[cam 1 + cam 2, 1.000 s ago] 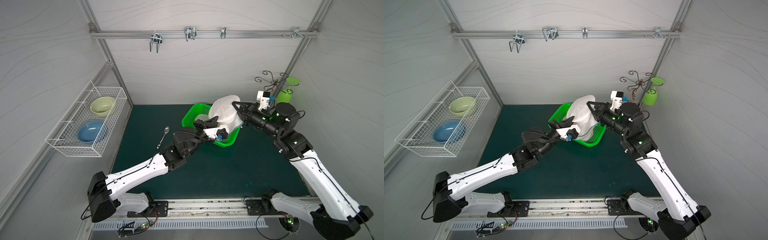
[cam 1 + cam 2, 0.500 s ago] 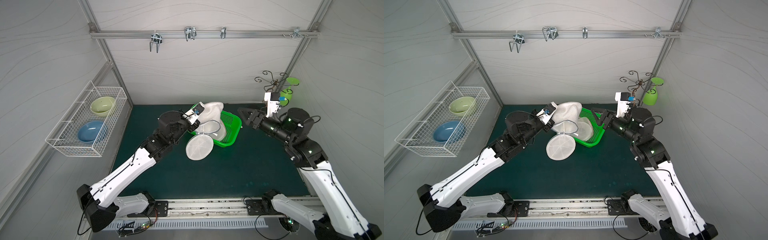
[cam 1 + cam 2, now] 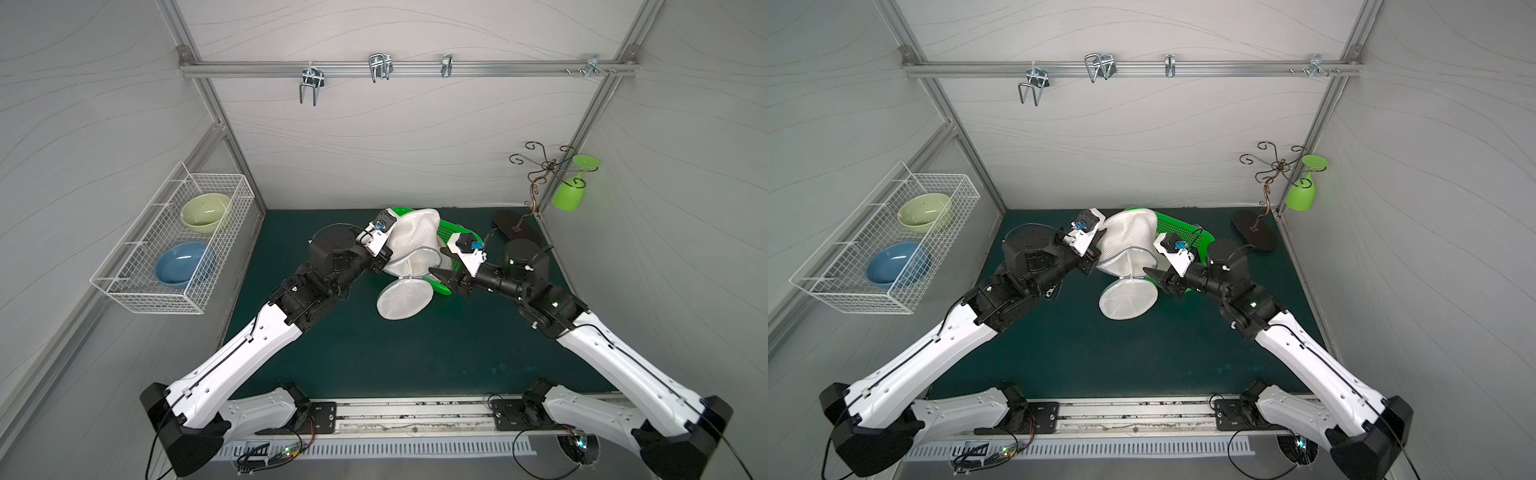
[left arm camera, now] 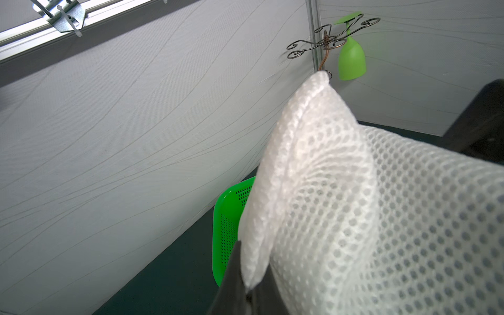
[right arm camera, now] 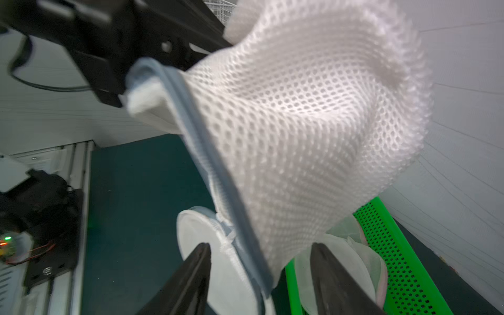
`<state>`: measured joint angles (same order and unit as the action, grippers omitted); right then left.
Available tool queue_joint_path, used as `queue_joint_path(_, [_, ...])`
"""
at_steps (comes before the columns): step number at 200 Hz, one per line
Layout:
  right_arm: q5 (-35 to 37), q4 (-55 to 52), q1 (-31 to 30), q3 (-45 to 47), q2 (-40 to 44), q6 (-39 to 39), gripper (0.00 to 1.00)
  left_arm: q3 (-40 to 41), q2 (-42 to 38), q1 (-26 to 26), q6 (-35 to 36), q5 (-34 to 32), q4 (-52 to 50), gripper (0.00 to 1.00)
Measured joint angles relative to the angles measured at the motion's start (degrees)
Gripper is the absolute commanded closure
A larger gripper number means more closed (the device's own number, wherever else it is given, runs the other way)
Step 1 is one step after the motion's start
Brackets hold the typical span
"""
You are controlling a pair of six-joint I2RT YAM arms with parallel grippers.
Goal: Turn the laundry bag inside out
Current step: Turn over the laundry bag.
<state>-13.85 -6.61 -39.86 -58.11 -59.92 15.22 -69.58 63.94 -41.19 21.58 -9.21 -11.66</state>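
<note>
The laundry bag (image 3: 415, 237) (image 3: 1129, 237) is white mesh with a pale blue rim. It hangs lifted over the left end of the green basket (image 3: 455, 232) (image 3: 1177, 228). My left gripper (image 3: 382, 262) (image 3: 1091, 266) (image 4: 252, 261) is shut on a fold of the mesh (image 4: 381, 218). The bag's round flap (image 3: 405, 299) (image 3: 1128, 299) (image 5: 196, 231) hangs above the mat. My right gripper (image 3: 442, 279) (image 3: 1156, 279) (image 5: 260, 246) is open, its jaws either side of the bag's lower rim (image 5: 300, 122) and not closed on it.
Thin white fabric (image 5: 341, 259) lies inside the basket (image 5: 387, 245) (image 4: 226, 223). A wire rack (image 3: 183, 241) on the left wall holds a green and a blue bowl. A metal stand with a green glass (image 3: 569, 195) is at the back right. Hooks (image 3: 380, 68) hang on the rail.
My right gripper let go of the bag, drew back to the right, then came down to its lower rim. My left arm pulled the bag left, and the flap came to hang above the mat.
</note>
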Motion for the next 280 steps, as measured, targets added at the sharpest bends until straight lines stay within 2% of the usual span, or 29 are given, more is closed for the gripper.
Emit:
queue_joint_path(8, [0.68, 1.01, -0.02, -0.02, -1.2, 1.09, 0.61, 0.09, -0.13, 0.0, 0.0, -0.04, -0.28, 1.0])
queue_joint_path(24, [0.98, 2.34, -0.22, -0.09, -2.25, 1.51, 0.9, 0.31, -0.35, 0.0, -0.11, -0.42, -0.59, 1.0])
queue_joint_path(33, [0.96, 2.8, -0.7, -0.22, -2.34, 2.01, 1.0, 0.42, -0.42, 0.0, -0.28, -0.9, -0.59, 1.0])
queue_joint_path(69, [0.46, 3.65, -2.54, 0.57, -0.79, 2.1, 1.0, 0.59, -0.44, 0.11, -0.94, -4.81, -0.42, 1.0])
queue_joint_path(104, [-4.94, 1.99, -3.41, 5.4, 5.27, 2.29, 1.0, 2.34, -0.42, 1.27, -1.97, -7.37, 1.77, 1.0])
queue_joint_path(110, [-6.03, 1.38, -3.61, 5.97, 6.08, 2.38, 0.93, 2.69, -0.42, 1.4, -2.01, -7.43, 2.45, 1.0])
queue_joint_path(134, [-7.5, -0.04, -3.82, 6.12, 6.78, 2.08, 0.54, 4.68, -0.46, 1.44, -2.12, -6.16, 5.2, 1.0])
queue_joint_path(141, [-7.37, -0.57, -3.85, 5.7, 6.6, 1.88, 0.48, 5.25, -0.48, 1.64, -2.21, -5.11, 5.9, 1.0])
queue_joint_path(156, [-7.04, -1.64, -3.56, 4.13, 6.05, 1.53, 0.45, 6.25, -0.61, 2.67, -2.69, -2.25, 7.06, 1.0])
queue_joint_path(175, [-8.61, -1.86, -0.87, 2.45, 6.03, -0.55, 0.43, 8.11, -1.68, 5.84, -4.57, 5.09, 9.01, 1.0])
queue_joint_path(197, [-10.62, 0.37, 7.21, 3.67, 8.02, -5.62, 0.4, 10.93, -3.54, 11.61, -8.02, 16.52, 11.82, 1.0])
queue_joint_path(223, [-11.61, 5.09, 16.52, 10.58, 13.77, -12.07, 0.33, 13.05, -4.22, 16.44, -11.5, 27.98, 15.19, 1.0])
queue_joint_path(250, [-14.71, 5.75, 17.79, 12.44, 16.5, -12.55, 0.32, 14.03, -4.22, 17.05, -13.18, 36.37, 17.33, 1.0])
queue_joint_path(280, [-19.82, 3.17, 17.59, 10.27, 16.04, -6.4, 0.29, 14.16, -3.28, 17.16, -14.14, 48.33, 20.9, 1.0])
